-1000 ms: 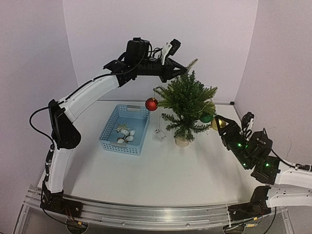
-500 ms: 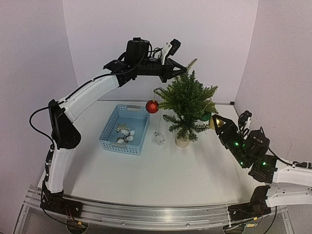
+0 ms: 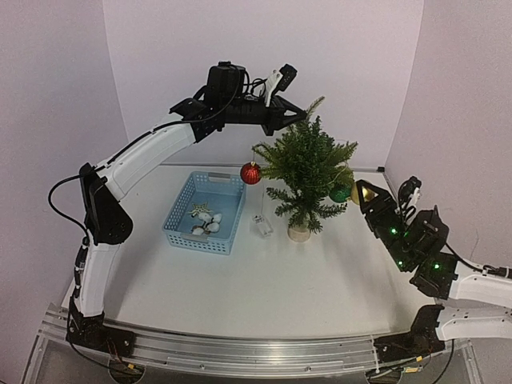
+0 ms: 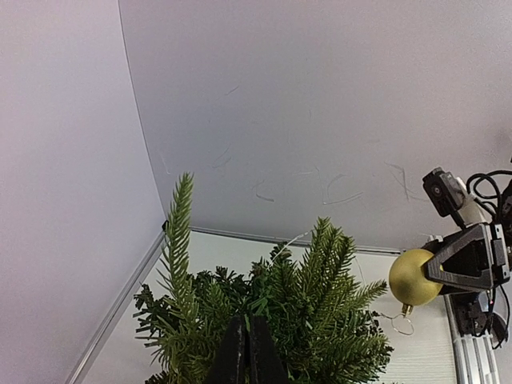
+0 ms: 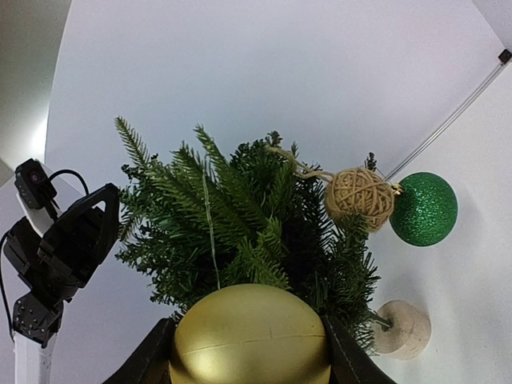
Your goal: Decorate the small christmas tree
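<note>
Both at tree (image 3: 308, 164) edges: left pincer (image 4: 246, 326) pressed together, right pincer (image 3: 368, 196) pinching gold ball (image 5: 250, 336).

The right gripper (image 3: 366, 194), carrying the gold ball (image 4: 410, 277), now sits a little higher and further back than a second ago. The ball is level with the green ball (image 3: 340, 193) at the right edge of the tree (image 3: 308, 164), and the arm behind it has risen a little. The red ball (image 3: 251, 173) hanging on the tree's left side has swung slightly to the right and looks a touch smaller, and the left gripper (image 4: 246, 356) at the treetop has closed the last bit, its fingers now pressed together.
</note>
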You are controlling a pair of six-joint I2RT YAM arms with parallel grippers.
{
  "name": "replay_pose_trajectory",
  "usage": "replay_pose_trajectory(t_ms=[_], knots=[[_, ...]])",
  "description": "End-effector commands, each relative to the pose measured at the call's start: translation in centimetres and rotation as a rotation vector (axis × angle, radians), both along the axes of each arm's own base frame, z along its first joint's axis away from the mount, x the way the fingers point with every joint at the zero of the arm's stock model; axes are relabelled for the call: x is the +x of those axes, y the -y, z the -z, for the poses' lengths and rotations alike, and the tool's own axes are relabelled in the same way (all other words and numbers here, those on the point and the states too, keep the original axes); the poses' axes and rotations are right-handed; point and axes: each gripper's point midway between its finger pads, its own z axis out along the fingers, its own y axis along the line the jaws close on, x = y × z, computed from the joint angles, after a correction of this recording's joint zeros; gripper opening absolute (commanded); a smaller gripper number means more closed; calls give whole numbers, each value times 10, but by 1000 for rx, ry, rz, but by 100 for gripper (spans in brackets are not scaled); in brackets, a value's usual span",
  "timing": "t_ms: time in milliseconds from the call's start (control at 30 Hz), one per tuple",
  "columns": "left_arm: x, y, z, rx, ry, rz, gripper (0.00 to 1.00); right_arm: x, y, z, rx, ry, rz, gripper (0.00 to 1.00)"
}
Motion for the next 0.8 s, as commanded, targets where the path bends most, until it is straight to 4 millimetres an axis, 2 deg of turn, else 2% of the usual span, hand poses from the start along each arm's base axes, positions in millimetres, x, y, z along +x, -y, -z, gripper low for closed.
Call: replay_pose_trajectory(t_ms=[0,167,367,467,633,767], knots=[[-3,4,8,16,4,22,0,8,3,-12,13,34,15,6],[-4,4,8,18,5,26,0,20,-2,-12,36,26,-28,5],[-4,3,7,18,7,24,0,19,0,-12,46,33,-35,2],[-4,3,7,18,8,26,0,18,2,-18,49,48,-37,2],[-5,4,8,18,9,29,0,16,-6,-35,28,91,-84,1],[-5,4,8,20,8,29,0,18,6,-29,9,88,-26,0]])
